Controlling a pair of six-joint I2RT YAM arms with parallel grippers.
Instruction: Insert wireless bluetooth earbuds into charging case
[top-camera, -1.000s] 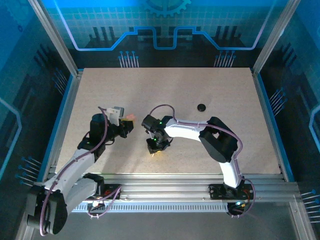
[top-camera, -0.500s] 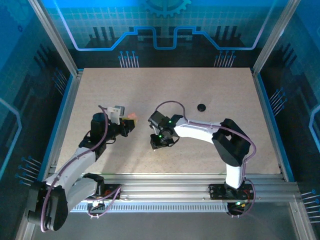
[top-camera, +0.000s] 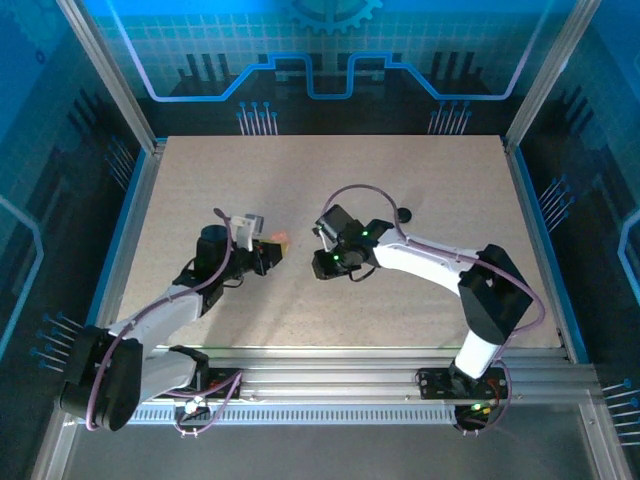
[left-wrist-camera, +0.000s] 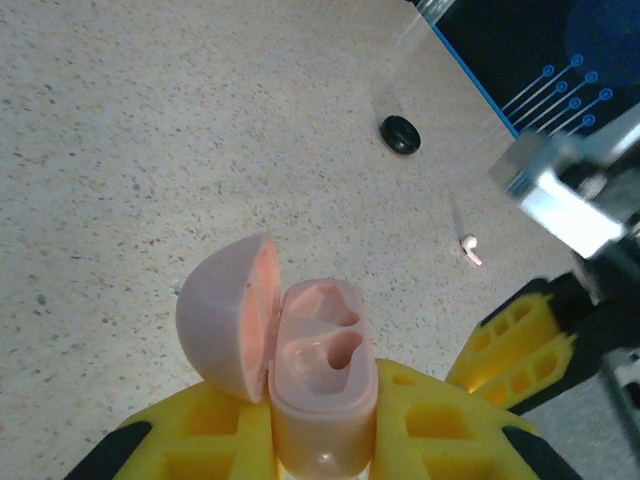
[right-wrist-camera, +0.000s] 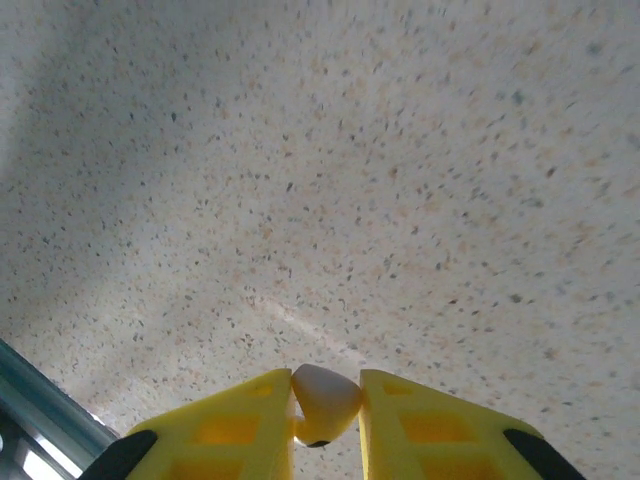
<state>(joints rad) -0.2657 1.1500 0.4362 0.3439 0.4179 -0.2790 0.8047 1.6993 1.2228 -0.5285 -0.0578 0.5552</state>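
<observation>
My left gripper (top-camera: 268, 252) is shut on the base of a pink charging case (left-wrist-camera: 322, 372), which it holds upright. The case's lid (left-wrist-camera: 228, 315) is swung open to the left and both wells look empty. In the left wrist view the left gripper (left-wrist-camera: 320, 425) clamps the case from both sides. My right gripper (right-wrist-camera: 325, 400) is shut on a whitish earbud (right-wrist-camera: 326, 402), held above the table. From above, the right gripper (top-camera: 324, 263) hangs just right of the case. The right gripper's yellow fingers (left-wrist-camera: 515, 335) show beside the case. Another whitish earbud (left-wrist-camera: 468, 247) lies on the table beyond.
A round black puck (top-camera: 403, 215) lies on the table right of centre, also the black puck (left-wrist-camera: 401, 134) in the left wrist view. The speckled tabletop (top-camera: 330, 180) is bounded by metal rails (top-camera: 380, 372) and blue walls.
The right arm has lifted from the near centre and swung back and to the right, level with the case. The left gripper has shifted slightly right with the case.
</observation>
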